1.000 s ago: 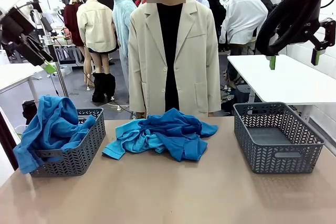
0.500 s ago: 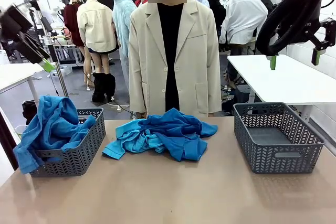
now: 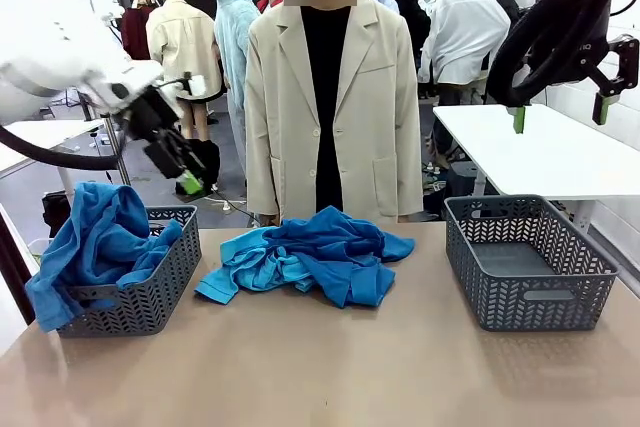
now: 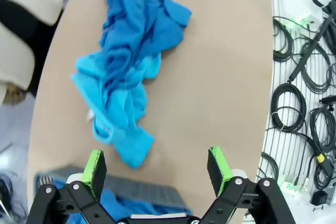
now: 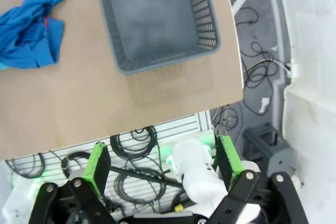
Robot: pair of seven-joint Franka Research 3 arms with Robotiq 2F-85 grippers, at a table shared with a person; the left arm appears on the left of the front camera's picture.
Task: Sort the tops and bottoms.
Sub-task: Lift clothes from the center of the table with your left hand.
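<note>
A heap of tops (image 3: pixel 310 255) in royal blue and sky blue lies crumpled at the table's middle, close to the far edge. In the left wrist view the same heap (image 4: pixel 128 66) spreads out ahead of the fingers. Whether any bottoms lie in it I cannot tell. Another blue garment (image 3: pixel 95 242) hangs over the left grey basket (image 3: pixel 165 292). My left gripper (image 3: pixel 182 172) hovers open above that basket's far side, with nothing between its green pads (image 4: pixel 94 166). High at the right, my right gripper (image 3: pixel 560 112) is open and holds nothing; below it sits the empty right basket (image 5: pixel 157 19).
A person in a beige coat (image 3: pixel 330 97) stands at the far edge behind the heap. The empty grey basket (image 3: pixel 525 262) takes up the table's right side. Bare tabletop (image 3: pixel 330 367) runs along the near half. Cables (image 4: pixel 304 93) lie on the floor beyond the table's edge.
My left arm has swung in from the far left edge, rightward and down, to above the left basket. The right arm, the heap and both baskets have stayed put.
</note>
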